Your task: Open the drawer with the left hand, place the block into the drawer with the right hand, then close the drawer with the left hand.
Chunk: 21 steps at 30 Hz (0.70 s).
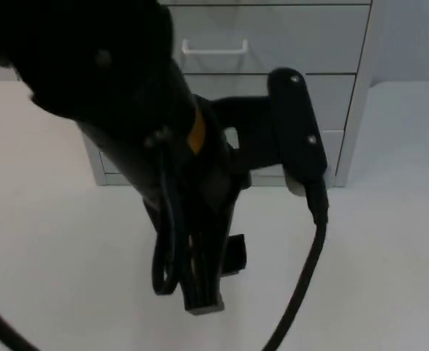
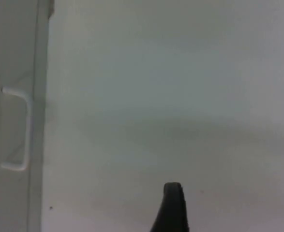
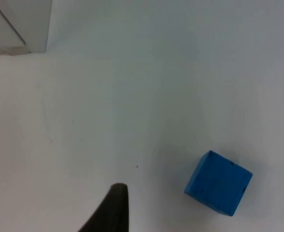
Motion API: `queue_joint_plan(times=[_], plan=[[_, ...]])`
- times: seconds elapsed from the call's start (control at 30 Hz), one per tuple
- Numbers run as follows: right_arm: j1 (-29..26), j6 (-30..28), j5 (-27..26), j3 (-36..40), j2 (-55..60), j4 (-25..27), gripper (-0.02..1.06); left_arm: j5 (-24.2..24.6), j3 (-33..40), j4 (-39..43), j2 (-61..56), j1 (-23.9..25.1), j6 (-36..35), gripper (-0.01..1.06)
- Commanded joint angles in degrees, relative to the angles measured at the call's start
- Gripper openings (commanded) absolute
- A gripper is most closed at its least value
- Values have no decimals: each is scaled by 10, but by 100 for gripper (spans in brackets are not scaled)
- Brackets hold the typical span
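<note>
Blue block (image 3: 218, 182) sits free on bench (image 3: 132, 96) by right gripper (image 3: 113, 208); left gripper (image 2: 173, 208) probably lining up on drawer handle (image 2: 21, 128). Fingers' state: cannot tell.

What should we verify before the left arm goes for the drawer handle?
1. White drawer cabinet drawers shut: ok, fronts look flush in the top view.
2. Thin white bar handle in sight of the left wrist camera: ok.
3. Left gripper on the handle: not ok, it hangs over the white table top.
4. Blue cube block free on the table: ok.
5. Right gripper holding the block: not ok, it is beside the block.
6. Fingers open: cannot tell.
</note>
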Motion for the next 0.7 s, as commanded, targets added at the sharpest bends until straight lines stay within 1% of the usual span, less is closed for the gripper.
queue_joint_plan(times=[0.0,0.13,0.17,0.27,0.3,0.33,0.43,0.47,0.5,0.53,0.6,0.67], plan=[[2,1,-7,-4,0,0,105,-16,-12,59,22,-4,-31,66],[2,1,-7,-4,0,0,105,-30,-21,244,73,-4,-165,66],[2,1,-7,-4,0,0,105,-30,-21,244,73,-4,-165,66],[2,1,-7,-4,0,0,105,-36,-21,399,110,-4,-250,66],[2,1,-7,-4,0,0,105,-38,-21,440,121,-4,-265,66],[2,1,-7,-4,0,0,105,-38,-21,440,121,-4,-265,66],[2,1,-7,-4,0,0,105,-60,-21,565,155,5,-336,64],[2,1,-7,-4,0,0,105,-64,-23,594,164,11,-358,63],[2,1,-7,-4,0,0,105,-64,-23,594,164,11,-358,63],[2,1,-7,-4,0,0,105,-69,-24,620,173,19,-383,61],[2,1,-7,-4,0,0,105,-87,-25,668,190,28,-407,61],[2,1,-7,-4,0,0,105,-92,-28,674,196,31,-411,61]])
